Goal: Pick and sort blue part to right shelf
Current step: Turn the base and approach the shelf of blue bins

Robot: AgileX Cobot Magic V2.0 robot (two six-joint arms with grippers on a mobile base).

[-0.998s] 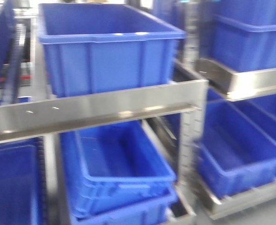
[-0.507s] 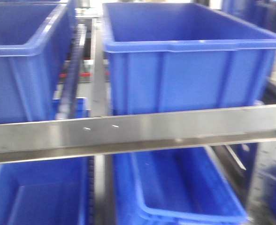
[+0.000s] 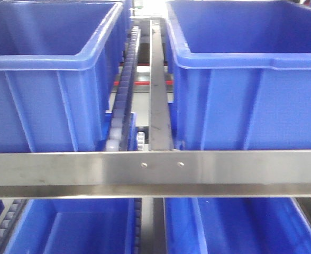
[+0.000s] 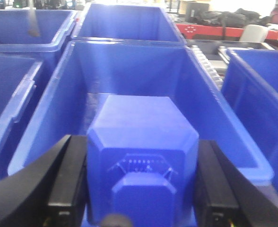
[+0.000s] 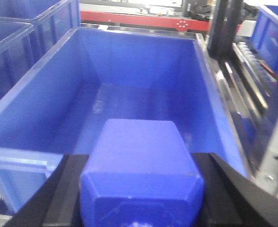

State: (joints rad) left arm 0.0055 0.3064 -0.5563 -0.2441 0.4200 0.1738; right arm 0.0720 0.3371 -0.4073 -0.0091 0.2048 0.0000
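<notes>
The blue part (image 4: 141,156) between my left fingers (image 4: 68,184) looks like smooth, slightly glossy plastic; those pads are matt black. At twelve o'clock the bin (image 4: 129,71) is shiny moulded plastic. The shelf rail (image 3: 155,172) is brushed metal.

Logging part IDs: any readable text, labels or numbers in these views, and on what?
None readable.
Blue part in the left gripper: raised moulded marking on its face, too blurred to read.
Red frame behind the bins: small white mark, too small to read.
Bins and shelf rail: no labels visible.

open-topped blue bins (image 3: 240,79), steel crossbar (image 3: 155,172) barring the front, roller rail (image 3: 125,90) between
</notes>
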